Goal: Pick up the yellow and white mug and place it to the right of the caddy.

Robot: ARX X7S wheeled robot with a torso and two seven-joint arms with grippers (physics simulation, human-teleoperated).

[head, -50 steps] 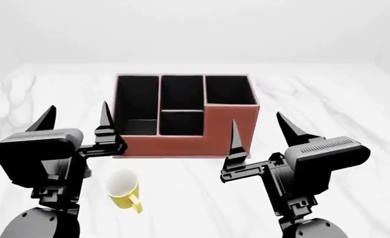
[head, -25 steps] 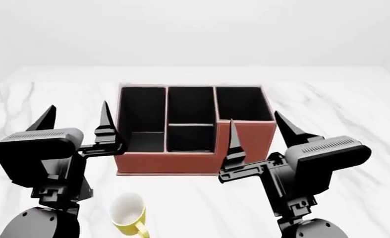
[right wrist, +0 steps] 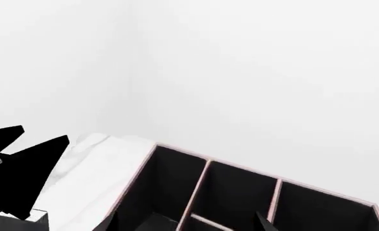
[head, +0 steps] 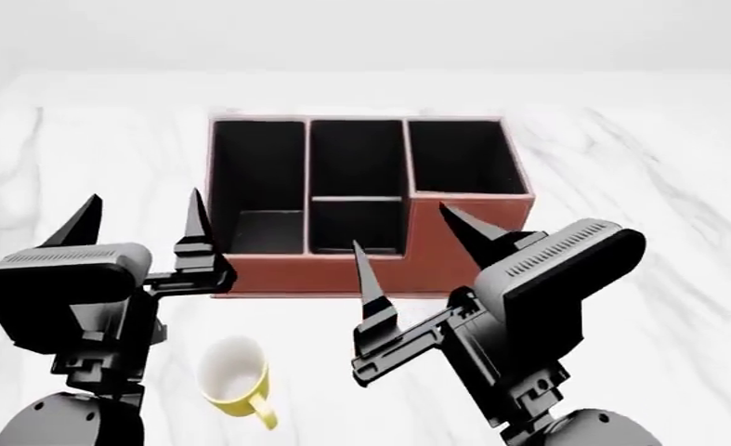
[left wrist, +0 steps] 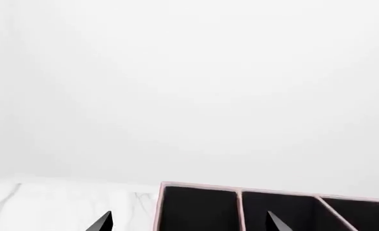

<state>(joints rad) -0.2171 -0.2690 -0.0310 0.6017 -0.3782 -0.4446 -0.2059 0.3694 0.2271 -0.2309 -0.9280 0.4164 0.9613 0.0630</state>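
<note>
Two grippers, both spread and empty, over a marble table (head: 662,186).

Left gripper (head: 136,223): raised, fingers pointing away, level with the caddy's front; likely idle.

Yellow and white mug (head: 235,373): upright on the table just before the caddy's left front, handle toward the robot, untouched.

Caddy (head: 365,269): centre, compartments empty.

Right gripper (head: 415,246): angled leftward, seemingly turning toward the mug.

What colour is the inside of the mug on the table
White inside, with a yellow outer wall and handle. The yellow and white mug shows best in the head view.
</note>
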